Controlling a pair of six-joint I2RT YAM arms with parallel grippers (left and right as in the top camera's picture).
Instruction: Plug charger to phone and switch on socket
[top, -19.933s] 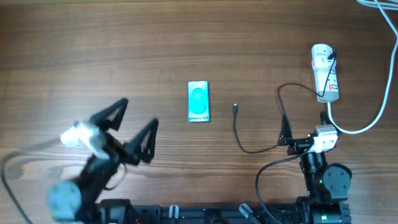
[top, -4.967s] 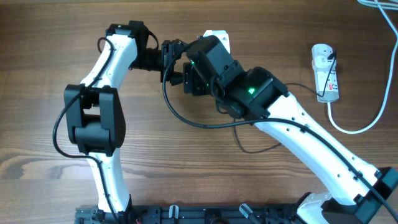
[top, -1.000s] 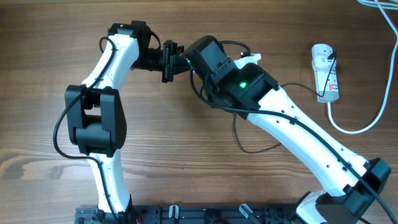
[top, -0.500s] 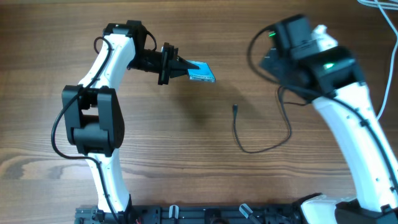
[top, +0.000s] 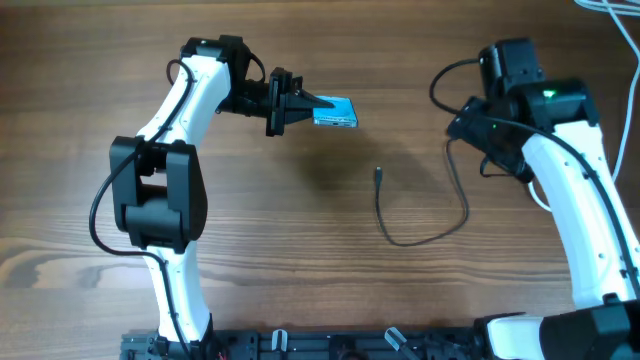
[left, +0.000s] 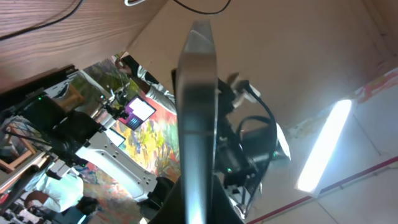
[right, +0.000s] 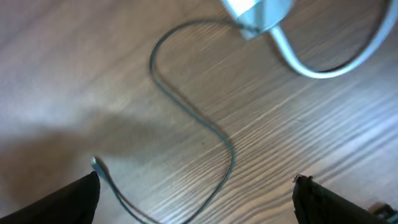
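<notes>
Meanwhile, above the wooden table (top: 250, 260), the right gripper (right: 196, 180) is hovering with jaws spread wide and empty, the white socket (right: 258, 12) lying just ahead of it. The left gripper (top: 308, 105) is clamping the phone (top: 338, 112) by one end, raised off the wood. The charger (top: 410, 242) is lying loose beneath the right gripper, its plug tip (top: 380, 173) well apart from the phone. Plugging in and switching on both appear not yet done.

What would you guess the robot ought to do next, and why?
Probably lower the open right gripper onto the small dark plug tip of the thin black charger cable and pinch it. The tip lies loose on the wooden table, while the left gripper holds the blue-screened phone in the air, unplugged.
</notes>
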